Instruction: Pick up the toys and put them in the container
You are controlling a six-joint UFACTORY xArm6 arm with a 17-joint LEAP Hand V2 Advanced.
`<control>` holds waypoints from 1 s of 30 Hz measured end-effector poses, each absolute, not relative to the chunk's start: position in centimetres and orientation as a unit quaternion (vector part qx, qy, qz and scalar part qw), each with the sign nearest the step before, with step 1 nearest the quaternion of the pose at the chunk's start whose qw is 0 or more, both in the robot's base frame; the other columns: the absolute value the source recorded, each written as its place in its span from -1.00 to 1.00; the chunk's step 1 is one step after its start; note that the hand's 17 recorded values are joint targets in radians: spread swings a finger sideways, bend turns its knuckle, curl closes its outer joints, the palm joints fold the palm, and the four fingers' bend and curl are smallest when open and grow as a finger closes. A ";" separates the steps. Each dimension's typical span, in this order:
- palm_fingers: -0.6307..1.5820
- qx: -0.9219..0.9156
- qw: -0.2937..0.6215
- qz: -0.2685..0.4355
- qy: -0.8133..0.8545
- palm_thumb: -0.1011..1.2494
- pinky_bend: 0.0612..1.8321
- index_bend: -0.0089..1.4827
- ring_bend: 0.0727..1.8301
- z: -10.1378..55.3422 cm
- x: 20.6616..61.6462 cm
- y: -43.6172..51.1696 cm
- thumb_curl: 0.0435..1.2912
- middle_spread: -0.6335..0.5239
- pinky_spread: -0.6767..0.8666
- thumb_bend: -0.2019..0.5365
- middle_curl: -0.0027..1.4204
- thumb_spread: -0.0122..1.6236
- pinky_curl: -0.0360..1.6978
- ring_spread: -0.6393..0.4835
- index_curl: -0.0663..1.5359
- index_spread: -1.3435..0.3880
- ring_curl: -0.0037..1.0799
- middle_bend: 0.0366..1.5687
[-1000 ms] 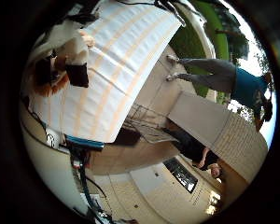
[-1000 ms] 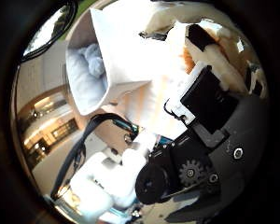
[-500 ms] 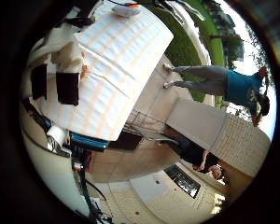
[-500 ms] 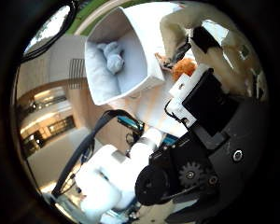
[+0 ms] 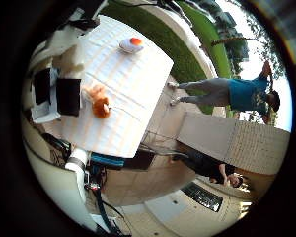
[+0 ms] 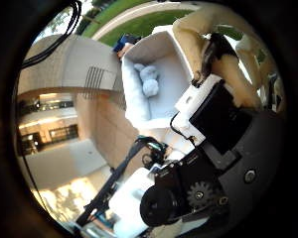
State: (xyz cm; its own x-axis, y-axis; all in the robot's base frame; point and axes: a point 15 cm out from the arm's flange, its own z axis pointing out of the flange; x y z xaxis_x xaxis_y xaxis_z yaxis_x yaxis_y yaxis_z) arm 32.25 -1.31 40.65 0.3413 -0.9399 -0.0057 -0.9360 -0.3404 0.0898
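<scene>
My right hand (image 6: 217, 117) hangs high over a table with a white cloth (image 5: 133, 84). In the little finger side view its curled fingers (image 5: 55, 93) hold nothing, and an orange plush toy (image 5: 97, 100) lies on the cloth. In the thumb side view no toy lies against the fingers. A white container (image 6: 175, 59) stands below the palm, with a grey and white plush toy (image 6: 143, 79) inside. A small white and orange toy (image 5: 131, 43) lies near the table's far end.
A blue thing (image 6: 124, 42) sits beside the container. Grass (image 5: 183, 44) and a paved path (image 5: 202, 123) border the table. The hand's black mechanism (image 6: 139, 198) fills much of the thumb side view's lower part. A building wall (image 6: 79, 69) stands behind.
The hand has risen: the table and the container look smaller and farther off. The orange toy stays on the table and shows more fully now.
</scene>
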 end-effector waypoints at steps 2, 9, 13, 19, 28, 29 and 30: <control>-0.44 0.801 0.042 -0.047 -0.595 0.11 0.53 -0.53 0.37 38.2 32.0 -2.8 -0.16 -0.17 0.18 -0.59 0.21 0.49 0.00 0.23 0.41 -0.31 0.34 0.12; -0.49 0.754 0.039 -0.047 -0.654 -0.01 0.11 -0.79 -0.02 28.8 32.5 -6.0 -0.31 0.12 0.38 -0.55 -0.13 0.48 -0.27 0.57 0.16 0.15 -0.11 -0.30; -0.45 0.729 0.035 -0.034 -0.683 -0.06 0.02 -0.78 -0.11 24.9 33.1 -7.4 -0.36 0.21 0.44 -0.56 -0.22 0.46 -0.34 0.64 0.06 0.31 -0.21 -0.38; -0.38 0.707 0.052 -0.060 -0.702 -0.07 -0.10 -0.77 -0.19 19.5 32.7 -8.2 -0.41 0.26 0.48 -0.53 -0.31 0.44 -0.42 0.69 -0.08 0.47 -0.30 -0.45; -0.05 0.718 0.081 -0.088 -0.686 -0.02 -0.18 -0.77 -0.09 15.5 32.6 -7.2 -0.45 0.11 0.48 -0.52 -0.34 0.42 -0.52 0.60 -0.24 0.53 -0.31 -0.39; -0.01 0.721 0.084 -0.087 -0.682 -0.01 -0.15 -0.76 -0.08 15.4 32.6 -7.0 -0.46 0.10 0.48 -0.52 -0.33 0.42 -0.51 0.59 -0.24 0.52 -0.30 -0.37; 0.09 0.723 0.086 -0.088 -0.679 -0.01 -0.11 -0.75 -0.04 15.4 32.5 -6.9 -0.46 0.06 0.47 -0.52 -0.31 0.41 -0.49 0.55 -0.24 0.49 -0.28 -0.33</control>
State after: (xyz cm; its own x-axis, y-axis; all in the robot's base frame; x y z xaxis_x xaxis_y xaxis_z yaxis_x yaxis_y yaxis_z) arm 32.53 -6.89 15.45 0.0617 -0.9980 -0.0101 -0.9676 -0.0623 0.2445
